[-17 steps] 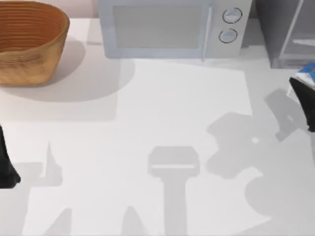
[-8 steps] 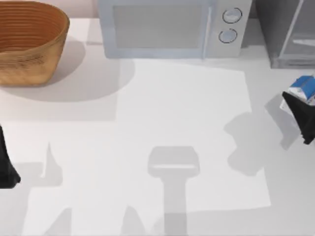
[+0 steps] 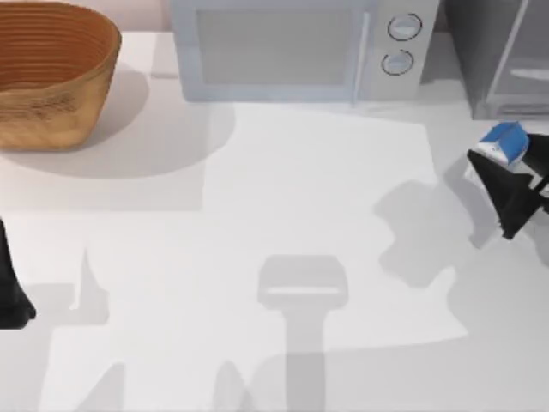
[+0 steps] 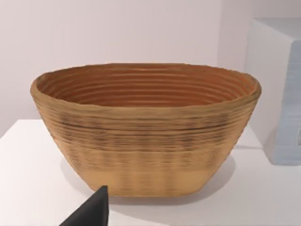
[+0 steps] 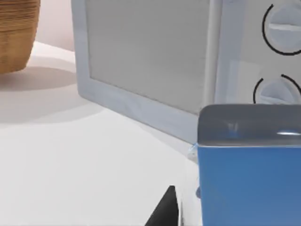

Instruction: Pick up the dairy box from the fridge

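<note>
My right gripper [image 3: 497, 176] has its fingers closed on the dairy box [image 3: 503, 143], holding it above the table's right side, just in front of the fridge [image 3: 497, 51]. My left gripper [image 3: 13, 292] sits parked at the left edge, finger spacing unclear, facing the wicker basket [image 4: 146, 127], whose visible interior looks bare.

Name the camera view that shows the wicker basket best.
The left wrist view: the wicker basket appears whole, side-on, with its rim and ribbed inside visible. The top view cuts it off at the frame's upper-left corner. The right wrist view catches only a sliver of its side.
</note>
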`<state>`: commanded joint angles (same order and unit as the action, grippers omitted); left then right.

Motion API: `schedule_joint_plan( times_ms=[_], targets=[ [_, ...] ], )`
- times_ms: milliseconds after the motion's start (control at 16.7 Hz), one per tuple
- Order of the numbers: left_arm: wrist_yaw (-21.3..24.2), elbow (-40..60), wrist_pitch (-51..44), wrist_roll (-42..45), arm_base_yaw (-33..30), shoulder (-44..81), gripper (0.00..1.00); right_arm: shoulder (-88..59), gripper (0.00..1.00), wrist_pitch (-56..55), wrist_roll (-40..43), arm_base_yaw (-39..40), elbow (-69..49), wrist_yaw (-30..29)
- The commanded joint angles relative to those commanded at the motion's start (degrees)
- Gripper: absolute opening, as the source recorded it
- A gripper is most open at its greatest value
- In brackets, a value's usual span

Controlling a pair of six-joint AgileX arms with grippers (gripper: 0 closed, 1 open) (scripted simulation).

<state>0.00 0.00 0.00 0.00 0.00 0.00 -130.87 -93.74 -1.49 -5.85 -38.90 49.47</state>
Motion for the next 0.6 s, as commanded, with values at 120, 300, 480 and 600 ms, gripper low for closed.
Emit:
schedule_joint_plan(
  times_ms=[120,300,480,600],
  targets=[
    [0.0,0.0,0.0,0.0,0.0,0.0,1.0,-2.32,0.0,1.3,0.05,2.19,-3.12,-2.95],
    [0.0,0.0,0.0,0.0,0.0,0.0,1.0,-3.89,0.0,2.29,0.16,3.87,-5.49,-5.19],
    [0.0,0.0,0.0,0.0,0.0,0.0,1.0,-3.89,0.0,2.29,0.16,3.87,-5.49,-5.19],
    [0.0,0.0,0.0,0.0,0.0,0.0,1.0,-3.89,0.15,2.29,0.16,3.87,-5.49,-5.19]
  ],
)
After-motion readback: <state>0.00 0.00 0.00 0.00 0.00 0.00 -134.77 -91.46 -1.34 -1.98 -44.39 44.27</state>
